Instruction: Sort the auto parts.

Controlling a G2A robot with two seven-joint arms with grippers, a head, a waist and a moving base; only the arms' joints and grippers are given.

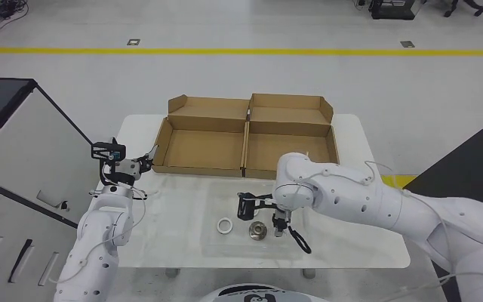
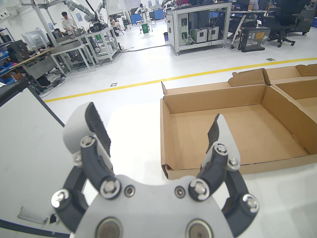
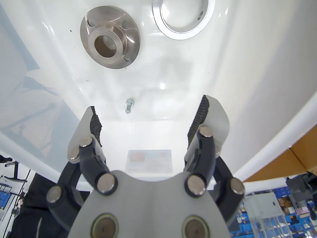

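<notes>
Steel bolt (image 3: 129, 105) just ahead of spread right gripper (image 3: 148, 111): pick step, likely; next, lower, pinch. Left gripper (image 2: 154, 117) spread.

Overhead downward; right wrist close above flange (image 3: 110, 40)

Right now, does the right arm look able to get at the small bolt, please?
Probably yes: the right gripper hangs open close over the bolt, nothing lies between them, and the flange and ring sit apart from it.
</notes>
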